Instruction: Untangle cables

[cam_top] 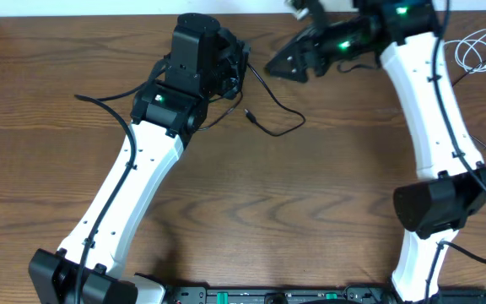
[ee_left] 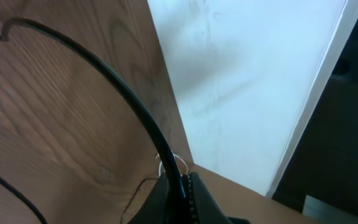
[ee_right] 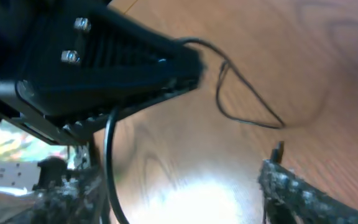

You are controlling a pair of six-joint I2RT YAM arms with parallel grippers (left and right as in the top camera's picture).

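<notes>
left jaws pinch black cable (cam_top: 299,121) — right jaws open

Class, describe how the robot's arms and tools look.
The left arm and right arm have white shells, black joint housings, green lights and black cables running alongside. The left tool and right tool are black and wedge-shaped.

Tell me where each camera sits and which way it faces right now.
Overhead: above the table, looking straight down; left arm, right arm, black cable and white cable show.
Left wrist: high, facing the table edge and a white panel; left gripper shut on the black cable.
Right wrist: high over the wood; right gripper open.
Shared: overhead and right wrist both show the black cable's loop.
</notes>
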